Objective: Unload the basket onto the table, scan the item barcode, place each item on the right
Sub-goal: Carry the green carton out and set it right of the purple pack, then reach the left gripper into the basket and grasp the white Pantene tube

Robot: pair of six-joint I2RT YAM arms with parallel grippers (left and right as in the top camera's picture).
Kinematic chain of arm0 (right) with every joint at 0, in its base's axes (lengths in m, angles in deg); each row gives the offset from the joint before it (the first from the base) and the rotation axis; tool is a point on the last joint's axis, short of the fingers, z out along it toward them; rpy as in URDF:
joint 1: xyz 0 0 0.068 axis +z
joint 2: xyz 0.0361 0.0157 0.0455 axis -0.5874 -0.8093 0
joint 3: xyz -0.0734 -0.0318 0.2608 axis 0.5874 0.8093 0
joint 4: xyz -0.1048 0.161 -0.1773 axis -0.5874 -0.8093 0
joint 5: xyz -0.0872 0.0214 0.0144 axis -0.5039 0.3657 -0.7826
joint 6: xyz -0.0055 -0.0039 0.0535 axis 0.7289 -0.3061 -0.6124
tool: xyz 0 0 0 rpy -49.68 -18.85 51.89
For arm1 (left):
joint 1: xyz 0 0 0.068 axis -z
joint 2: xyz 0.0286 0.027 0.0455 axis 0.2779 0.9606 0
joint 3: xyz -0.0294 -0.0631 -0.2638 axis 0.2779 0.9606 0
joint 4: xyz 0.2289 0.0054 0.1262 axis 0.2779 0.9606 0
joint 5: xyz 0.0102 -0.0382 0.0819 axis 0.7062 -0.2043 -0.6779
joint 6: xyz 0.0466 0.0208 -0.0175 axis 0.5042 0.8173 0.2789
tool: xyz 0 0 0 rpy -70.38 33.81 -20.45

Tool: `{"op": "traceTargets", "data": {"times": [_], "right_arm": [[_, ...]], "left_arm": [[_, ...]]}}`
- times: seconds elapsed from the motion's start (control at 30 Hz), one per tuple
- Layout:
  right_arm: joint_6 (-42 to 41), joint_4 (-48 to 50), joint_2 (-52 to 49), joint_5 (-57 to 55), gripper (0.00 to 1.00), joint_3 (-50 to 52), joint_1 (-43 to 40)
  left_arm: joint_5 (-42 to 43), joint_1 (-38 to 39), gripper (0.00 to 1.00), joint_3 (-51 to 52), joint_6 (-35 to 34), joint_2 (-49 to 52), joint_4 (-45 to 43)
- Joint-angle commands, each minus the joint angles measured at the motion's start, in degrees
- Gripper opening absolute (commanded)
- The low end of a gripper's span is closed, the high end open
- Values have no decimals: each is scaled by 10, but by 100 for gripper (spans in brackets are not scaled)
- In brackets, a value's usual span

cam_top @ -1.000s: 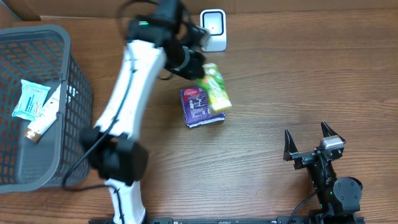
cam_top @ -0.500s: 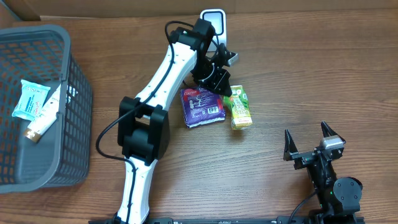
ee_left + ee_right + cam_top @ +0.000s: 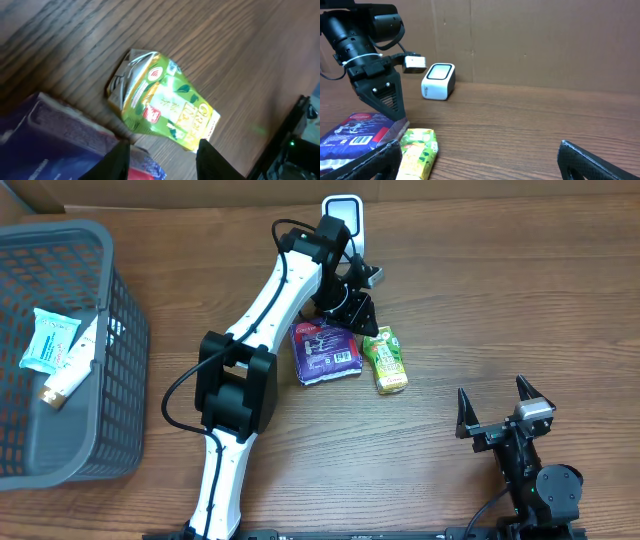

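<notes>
White left arm: stretched toward the far edge; left gripper points down, fingers parted, empty.
Green juice carton: lying flat, long axis near-to-far, folded top towards left gripper.

Lying flat — green carton just beside purple packet.

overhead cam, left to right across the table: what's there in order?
Grey mesh basket → purple packet → green drink carton → right end effector, open. The white scanner and the left end effector are left out: both sit above the purple packet, so their places in the order are unclear.
</notes>
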Motion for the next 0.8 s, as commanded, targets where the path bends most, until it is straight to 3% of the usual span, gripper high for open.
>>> {"op": "traceTargets", "data": {"times": [0.0, 0.3, 0.47, 0.53, 0.77], "right_arm": [[2, 2, 7, -4, 100, 6, 3], [2, 2, 7, -4, 100, 6, 3], [2, 2, 7, -4, 100, 6, 3], [2, 2, 7, -4, 100, 6, 3], [2, 2, 7, -4, 100, 6, 3]], "left_arm": [[-38, -3, 36, -51, -39, -4, 12], [-124, -33, 41, -338, -77, -8, 167], [-198, -54, 54, -523, -100, -19, 251], [-200, -66, 67, -547, -111, -47, 251], [-246, -155, 70, -552, -161, -183, 251]]}}
